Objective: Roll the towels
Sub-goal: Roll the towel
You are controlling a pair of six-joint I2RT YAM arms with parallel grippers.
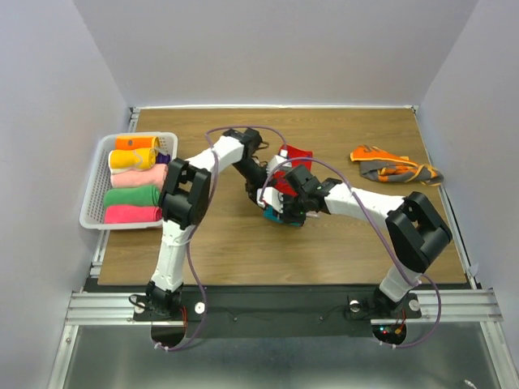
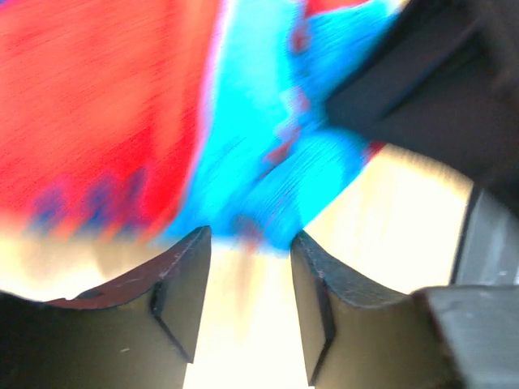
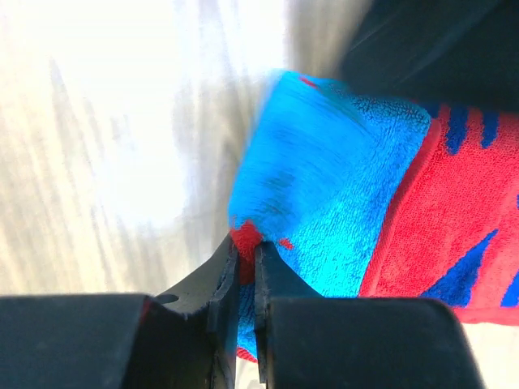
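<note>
A red towel with blue patterns (image 1: 297, 154) lies crumpled at the middle of the table, and both grippers are at its near edge. My right gripper (image 3: 246, 247) is shut on a blue-and-red corner of this towel (image 3: 324, 178). In the left wrist view my left gripper (image 2: 250, 243) stands open, with bare table between its fingers and the towel's blue edge (image 2: 268, 162) just past the tips. From above, the left gripper (image 1: 259, 193) and the right gripper (image 1: 280, 212) sit close together. An orange and grey towel (image 1: 395, 166) lies loose at the back right.
A white slatted basket (image 1: 92, 190) stands at the left edge and holds several rolled towels: orange (image 1: 134, 143), yellow (image 1: 134, 159), pink (image 1: 138, 178), green (image 1: 130, 196) and deep pink (image 1: 131, 214). Grey walls close in the table on three sides.
</note>
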